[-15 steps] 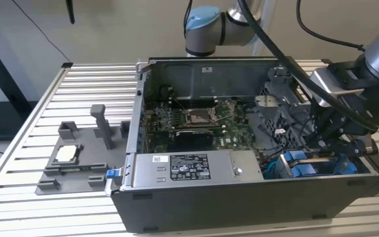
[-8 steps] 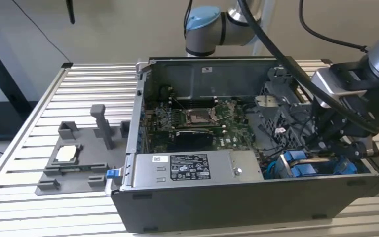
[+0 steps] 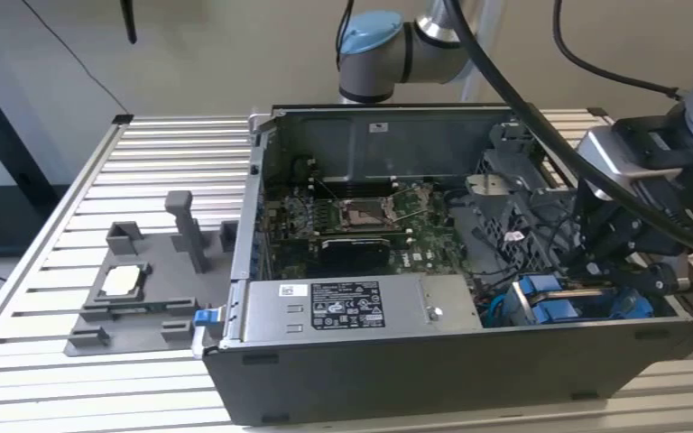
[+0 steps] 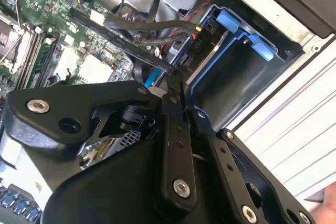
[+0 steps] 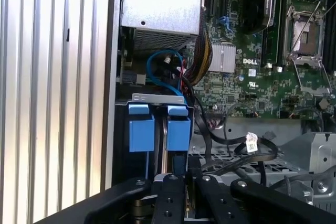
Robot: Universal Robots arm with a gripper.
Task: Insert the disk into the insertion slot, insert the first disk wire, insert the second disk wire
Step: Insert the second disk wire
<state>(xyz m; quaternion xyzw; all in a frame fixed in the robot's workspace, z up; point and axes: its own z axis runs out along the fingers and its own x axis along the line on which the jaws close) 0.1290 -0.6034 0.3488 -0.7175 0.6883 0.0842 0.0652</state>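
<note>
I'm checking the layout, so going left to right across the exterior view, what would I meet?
Grey fixture tray holding a small square chip → long silver box with a label inside the computer case → blue disk carrier tabs → end effector.

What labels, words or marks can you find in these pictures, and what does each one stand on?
On the long silver box, a white-and-black label: print too small to read.
On the motherboard, a white brand mark: a logo, not quoted.
On a black cable, a white tag: too small to read.
</note>
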